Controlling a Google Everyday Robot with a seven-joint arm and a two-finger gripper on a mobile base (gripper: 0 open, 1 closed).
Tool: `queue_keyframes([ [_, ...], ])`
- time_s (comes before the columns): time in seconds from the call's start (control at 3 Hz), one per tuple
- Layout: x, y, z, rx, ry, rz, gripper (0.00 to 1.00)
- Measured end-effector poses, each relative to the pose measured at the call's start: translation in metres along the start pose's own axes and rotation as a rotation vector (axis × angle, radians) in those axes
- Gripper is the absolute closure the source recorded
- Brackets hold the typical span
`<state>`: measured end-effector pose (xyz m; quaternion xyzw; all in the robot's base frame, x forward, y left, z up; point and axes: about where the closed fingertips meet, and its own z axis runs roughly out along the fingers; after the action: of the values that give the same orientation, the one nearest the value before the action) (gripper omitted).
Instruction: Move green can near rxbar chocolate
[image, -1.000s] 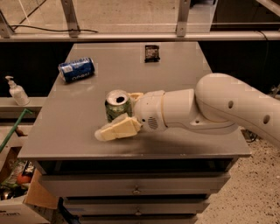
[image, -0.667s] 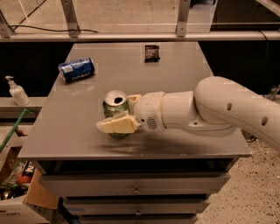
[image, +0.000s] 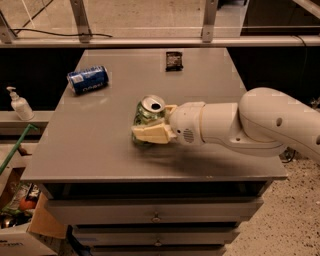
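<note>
Since the gripper (image: 152, 121) has the green can (image: 150, 106) between its fingers, what matters for the coming move is where the rxbar chocolate (image: 174, 60) lies from that can. The gripper is closed down to the can's width. One pale finger (image: 149, 134) presses across the can's near side, low on the body, and the other shows just behind it on the far side, so the can is clamped and nothing else is held. The green can is tilted, its top leaning to the right, with its silver top and dark opening facing up. Whether its base touches the table (image: 100, 150) or hangs just off it I cannot tell.

From the green can, the rxbar chocolate lies well apart, toward the table's far edge and only slightly to the right as the camera sees it. It lies flat; which way its long side runs I cannot tell. The arm (image: 250, 125) reaches the green can from the camera's right, so its bulk sits off the line between the two. Left of the green can and farther back, a blue can (image: 88, 80) lies on its side, well clear of that line. I judge the carry to be a nearly straight run away from the camera, ending just short of the rxbar chocolate so the can lands beside it, not on it.
</note>
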<state>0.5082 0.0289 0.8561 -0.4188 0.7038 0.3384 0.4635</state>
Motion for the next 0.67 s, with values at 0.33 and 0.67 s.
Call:
queue_keyframes([
  [0.33,0.0,-0.042,-0.037,0.103,0.011,0.007,1.0],
  [0.67,-0.004,-0.085,-0.088,0.219,0.04,0.004,1.0],
])
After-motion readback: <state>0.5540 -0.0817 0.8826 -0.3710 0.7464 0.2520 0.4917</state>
